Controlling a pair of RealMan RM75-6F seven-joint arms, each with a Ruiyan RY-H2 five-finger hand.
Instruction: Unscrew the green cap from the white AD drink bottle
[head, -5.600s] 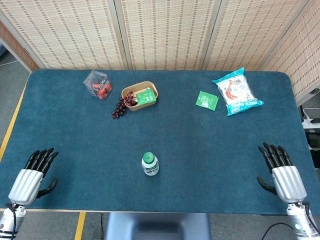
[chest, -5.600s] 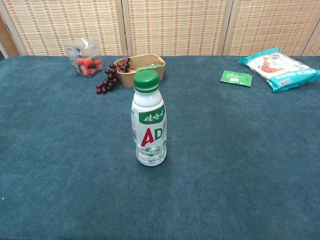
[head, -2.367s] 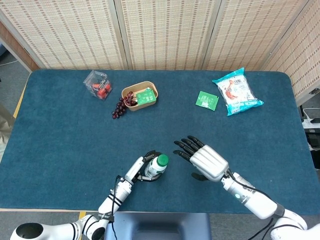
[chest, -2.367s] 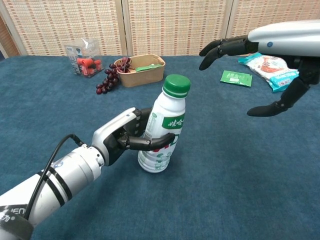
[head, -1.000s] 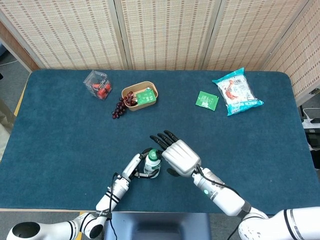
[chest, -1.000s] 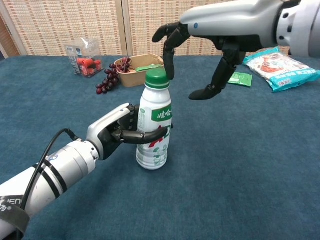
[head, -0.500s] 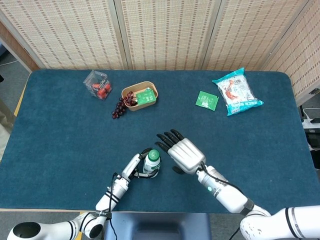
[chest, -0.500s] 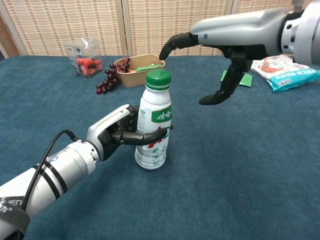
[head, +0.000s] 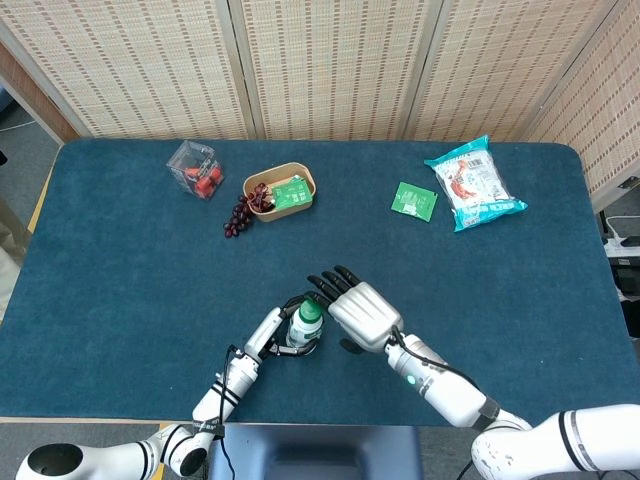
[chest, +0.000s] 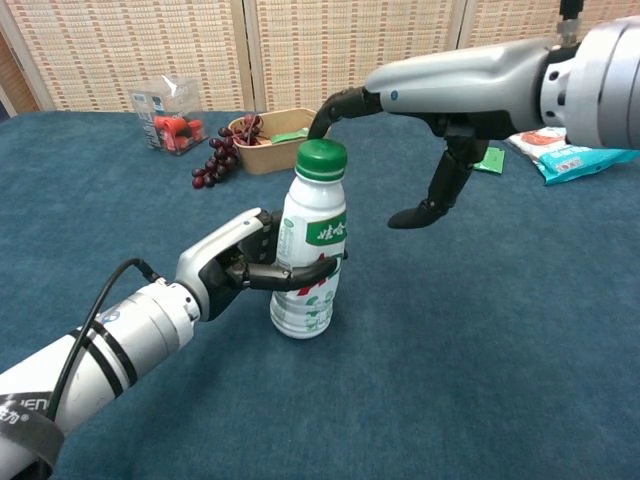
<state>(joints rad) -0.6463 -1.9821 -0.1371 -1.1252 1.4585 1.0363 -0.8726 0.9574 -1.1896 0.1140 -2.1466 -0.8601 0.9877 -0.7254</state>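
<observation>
Bracing the white AD drink bottle (chest: 305, 270) upright near the table's (head: 130, 280) front edge, left hand (chest: 237, 262) clamped round its body; right hand (chest: 420, 110) spread empty over the green cap (chest: 322, 158), poised for twisting.

Blue table (head: 120, 280); clear box (head: 194, 168) with red bits; brown bowl (head: 280, 190), dark grapes (head: 240, 214) touching it; green packet (head: 414, 200); blue snack bag (head: 473, 183) near it.

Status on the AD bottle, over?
Left hand grips bottle upright. Right hand open above green cap, not gripping. Nothing blocking.
</observation>
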